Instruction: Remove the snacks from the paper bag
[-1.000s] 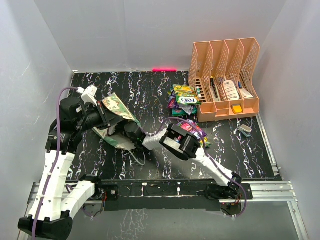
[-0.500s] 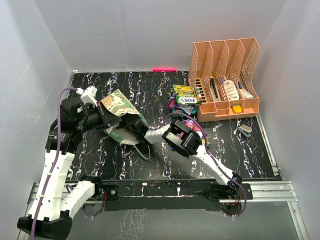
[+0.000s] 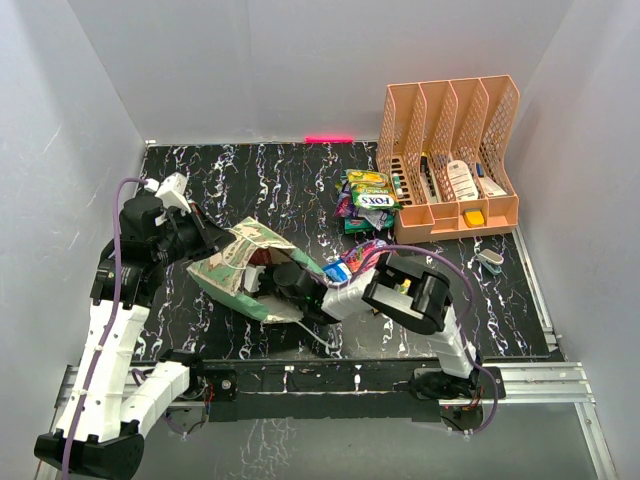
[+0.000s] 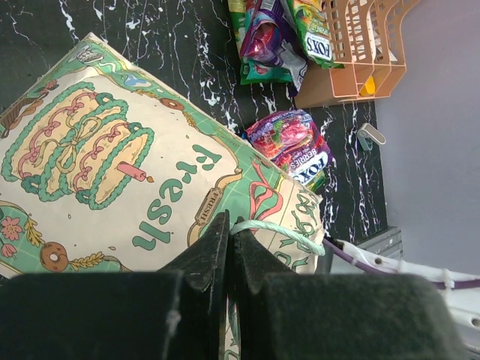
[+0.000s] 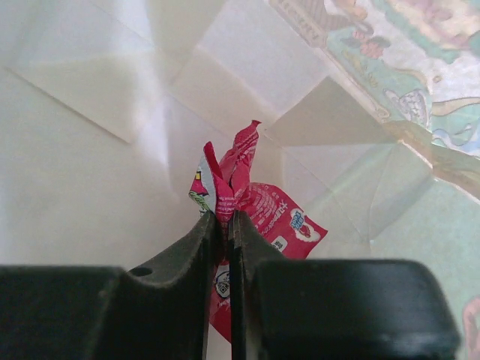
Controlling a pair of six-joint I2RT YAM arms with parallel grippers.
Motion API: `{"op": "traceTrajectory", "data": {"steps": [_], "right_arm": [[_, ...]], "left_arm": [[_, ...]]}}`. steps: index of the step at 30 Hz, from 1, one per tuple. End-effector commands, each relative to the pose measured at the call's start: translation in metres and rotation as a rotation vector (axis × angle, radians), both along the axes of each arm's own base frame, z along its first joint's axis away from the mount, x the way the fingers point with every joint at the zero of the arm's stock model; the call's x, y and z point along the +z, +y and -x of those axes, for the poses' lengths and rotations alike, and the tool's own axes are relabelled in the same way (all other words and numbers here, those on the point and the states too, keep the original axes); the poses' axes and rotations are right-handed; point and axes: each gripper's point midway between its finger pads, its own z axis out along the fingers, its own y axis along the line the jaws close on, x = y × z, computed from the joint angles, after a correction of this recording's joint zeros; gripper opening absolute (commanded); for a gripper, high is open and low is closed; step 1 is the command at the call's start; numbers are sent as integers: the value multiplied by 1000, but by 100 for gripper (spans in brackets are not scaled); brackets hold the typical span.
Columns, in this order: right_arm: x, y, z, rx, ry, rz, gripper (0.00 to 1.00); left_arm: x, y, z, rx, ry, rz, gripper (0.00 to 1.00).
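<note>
room: plain white walls are closing in the bench on three sides.
bench: black top with white veining, carrying everything.
paper bag: lying on its side left of centre, mouth facing right, printed panel up.
organizer: peach mesh, standing at the far right corner, well apart from the bag.
left claw: clenched, pinching the bag's string handle.
right claw: reaching inside the bag, gripping the crumpled top edge of a pink-red packet that is lying against the pale interior.
loose packets: lying piled just beside the organizer's left wall.
purple packet: lying on the bench just outside the bag's edge.
</note>
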Motion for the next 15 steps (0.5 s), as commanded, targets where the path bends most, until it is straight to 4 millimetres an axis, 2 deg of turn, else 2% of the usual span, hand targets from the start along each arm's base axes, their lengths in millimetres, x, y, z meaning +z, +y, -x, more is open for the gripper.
{"op": "traceTrajectory", "data": {"steps": [1, 4, 6, 10, 13, 15], "right_arm": [[50, -6, 10, -51, 55, -213, 7], [34, -9, 9, -71, 90, -146, 7], [33, -9, 16, -44, 97, -111, 7], [45, -6, 52, 107, 128, -111, 7], [49, -14, 81, 198, 154, -108, 7], [62, -18, 94, 225, 188, -147, 7]], "left_arm": [[12, -2, 2, -1, -31, 17, 0], [20, -8, 5, -43, -56, 35, 0], [20, -8, 6, -49, -56, 37, 0], [17, -3, 7, -22, -39, 15, 0], [19, 4, 5, 22, -45, -8, 0], [20, 7, 5, 35, -49, -15, 0]]}}
